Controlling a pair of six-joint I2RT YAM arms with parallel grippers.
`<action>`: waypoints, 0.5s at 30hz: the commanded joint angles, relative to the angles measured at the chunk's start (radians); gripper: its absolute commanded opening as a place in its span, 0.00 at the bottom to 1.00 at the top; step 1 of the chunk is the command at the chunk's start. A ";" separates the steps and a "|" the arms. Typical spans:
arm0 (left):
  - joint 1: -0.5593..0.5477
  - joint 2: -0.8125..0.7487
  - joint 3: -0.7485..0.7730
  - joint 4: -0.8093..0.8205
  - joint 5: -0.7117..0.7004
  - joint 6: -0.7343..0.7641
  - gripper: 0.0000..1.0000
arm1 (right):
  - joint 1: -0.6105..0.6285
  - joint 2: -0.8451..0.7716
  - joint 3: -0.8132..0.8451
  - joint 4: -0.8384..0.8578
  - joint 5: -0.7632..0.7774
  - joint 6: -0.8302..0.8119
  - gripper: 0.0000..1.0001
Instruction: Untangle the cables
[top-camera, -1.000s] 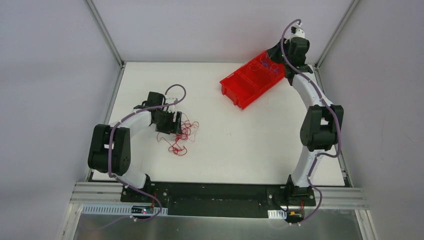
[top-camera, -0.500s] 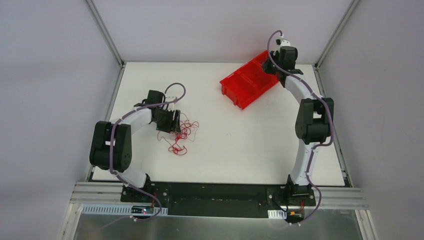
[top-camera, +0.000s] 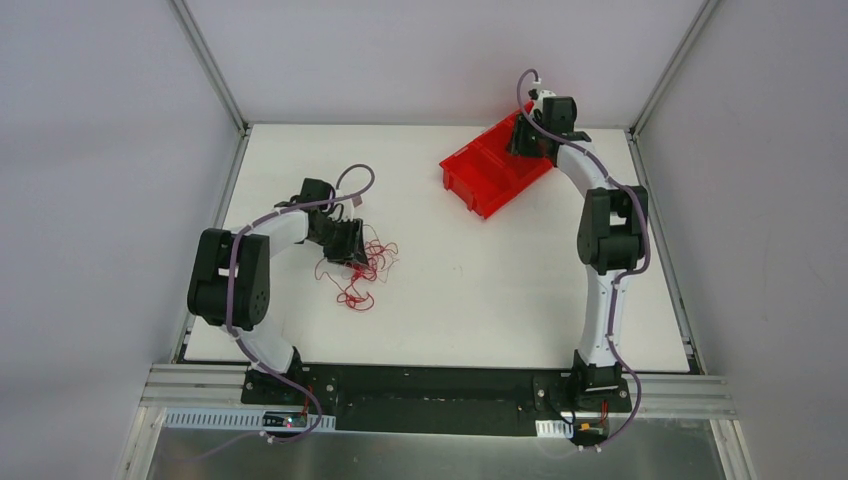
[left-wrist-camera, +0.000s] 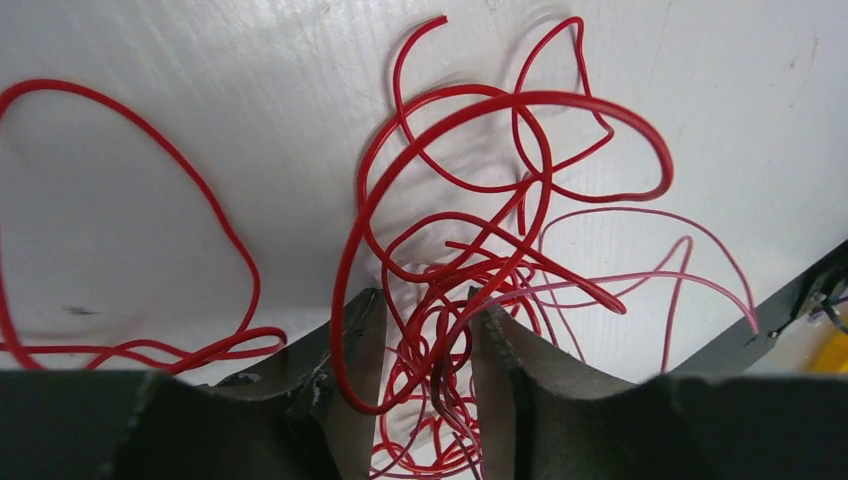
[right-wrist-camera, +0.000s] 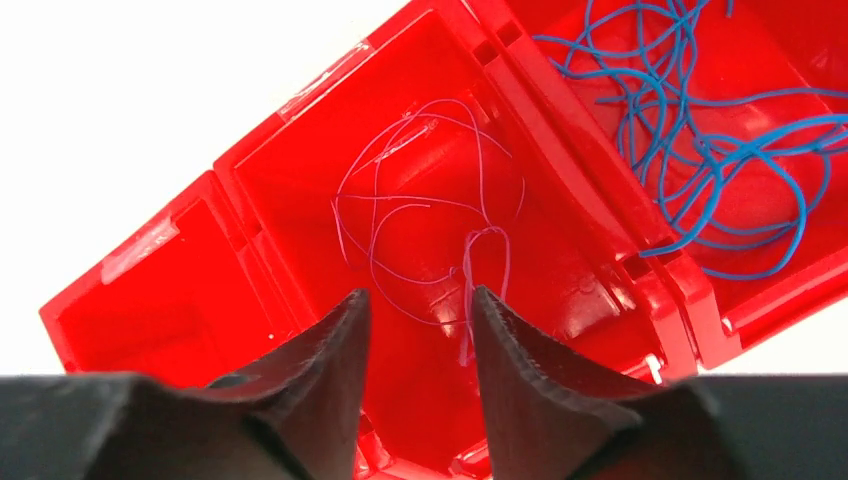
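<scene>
Left gripper (left-wrist-camera: 425, 335): jaws parted. Strands of the red cables (left-wrist-camera: 520, 185) run through the gap, none visibly pinched; the tangle spreads ahead on the table (left-wrist-camera: 150, 60).

Right gripper (right-wrist-camera: 418, 335): jaws parted, empty, over the red bin (right-wrist-camera: 270, 200). Pink cables (right-wrist-camera: 470, 260) directly ahead, blue cables (right-wrist-camera: 700, 160) farther right.

Two arms: left arm (top-camera: 280, 228), right arm (top-camera: 598, 300). One red bin (top-camera: 475, 180), three compartments. One red wire tangle (top-camera: 368, 258), one blue wire bunch (right-wrist-camera: 700, 150), one pink wire bunch (right-wrist-camera: 480, 240).

The white tabletop (top-camera: 470, 290) is carrying a loose tangle of red cables (top-camera: 362, 268), which are lying toward its left edge. A red bin (top-camera: 490, 170) is sitting askew near the far right corner.
</scene>
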 joint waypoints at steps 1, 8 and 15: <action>-0.017 0.021 0.020 -0.027 0.047 -0.017 0.34 | -0.017 -0.100 0.050 -0.079 -0.055 -0.049 0.50; -0.076 0.040 0.071 -0.024 0.123 -0.032 0.24 | -0.020 -0.263 0.012 -0.166 -0.167 -0.039 0.76; -0.210 0.088 0.161 -0.004 0.155 -0.024 0.19 | -0.013 -0.451 -0.095 -0.348 -0.402 -0.059 0.88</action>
